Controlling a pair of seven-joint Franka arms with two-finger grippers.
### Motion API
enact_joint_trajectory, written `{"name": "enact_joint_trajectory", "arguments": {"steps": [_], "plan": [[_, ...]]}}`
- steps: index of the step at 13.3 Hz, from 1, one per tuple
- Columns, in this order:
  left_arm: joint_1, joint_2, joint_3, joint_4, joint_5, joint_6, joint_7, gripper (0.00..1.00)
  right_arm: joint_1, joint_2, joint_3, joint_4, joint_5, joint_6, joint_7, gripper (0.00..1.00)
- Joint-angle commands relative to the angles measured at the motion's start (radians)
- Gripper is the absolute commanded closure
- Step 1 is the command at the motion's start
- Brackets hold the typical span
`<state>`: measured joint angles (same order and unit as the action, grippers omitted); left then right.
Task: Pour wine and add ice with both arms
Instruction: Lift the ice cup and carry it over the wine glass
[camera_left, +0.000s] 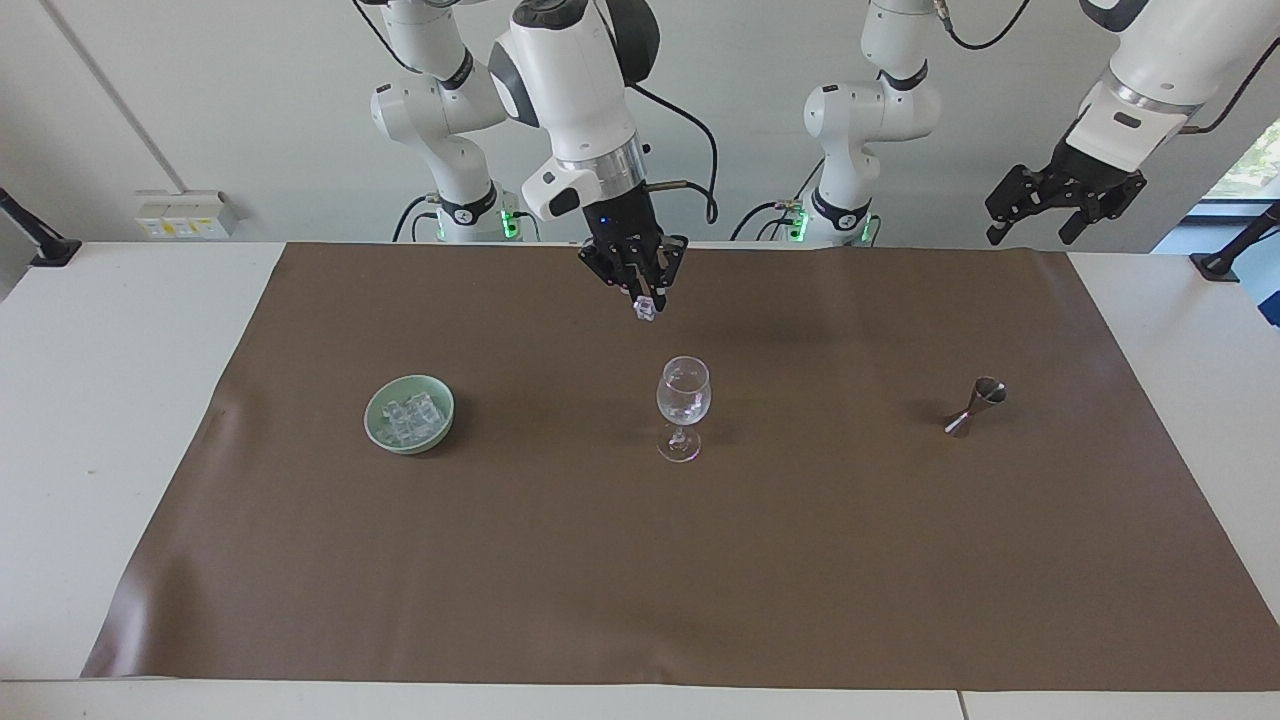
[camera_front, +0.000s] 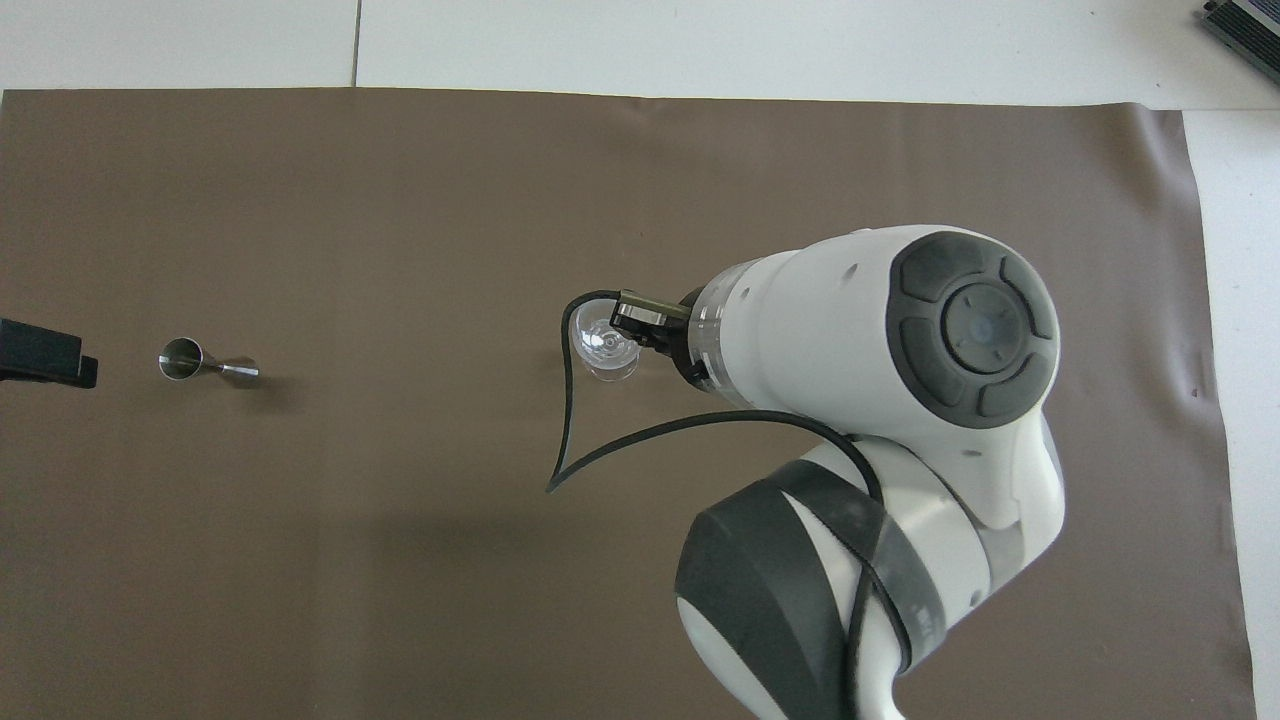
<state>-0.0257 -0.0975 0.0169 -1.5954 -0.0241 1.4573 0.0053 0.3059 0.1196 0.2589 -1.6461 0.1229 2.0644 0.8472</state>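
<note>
My right gripper hangs above the brown mat, shut on one small clear cube of ice. It is higher than the rim of the wine glass and slightly off toward the right arm's end. In the overhead view the right arm's wrist overlaps part of the glass. More ice lies in the pale green bowl toward the right arm's end; the overhead view hides that bowl under the arm. My left gripper waits open, high over the left arm's end of the table. Wine is out of view.
A small metal jigger stands upright on the mat toward the left arm's end, also visible from above as the jigger. The tip of the left gripper shows at the overhead view's edge. White tabletop surrounds the mat.
</note>
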Motion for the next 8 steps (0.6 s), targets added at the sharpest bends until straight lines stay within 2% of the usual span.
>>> {"name": "enact_joint_trajectory", "arguments": {"steps": [1, 4, 8], "plan": [[0.012, -0.016, -0.009, -0.012, 0.009, -0.008, -0.008, 0.0, 0.01, 0.044, 0.003, 0.026, 0.001, 0.046, 0.039, 1.0], [0.012, -0.016, -0.009, -0.012, 0.009, -0.008, -0.008, 0.0, 0.01, 0.057, 0.005, 0.028, 0.001, 0.056, 0.033, 1.0], [0.012, -0.016, -0.009, -0.014, 0.009, -0.008, -0.008, 0.0, 0.036, 0.124, 0.005, 0.043, 0.001, 0.125, 0.041, 1.0]]}}
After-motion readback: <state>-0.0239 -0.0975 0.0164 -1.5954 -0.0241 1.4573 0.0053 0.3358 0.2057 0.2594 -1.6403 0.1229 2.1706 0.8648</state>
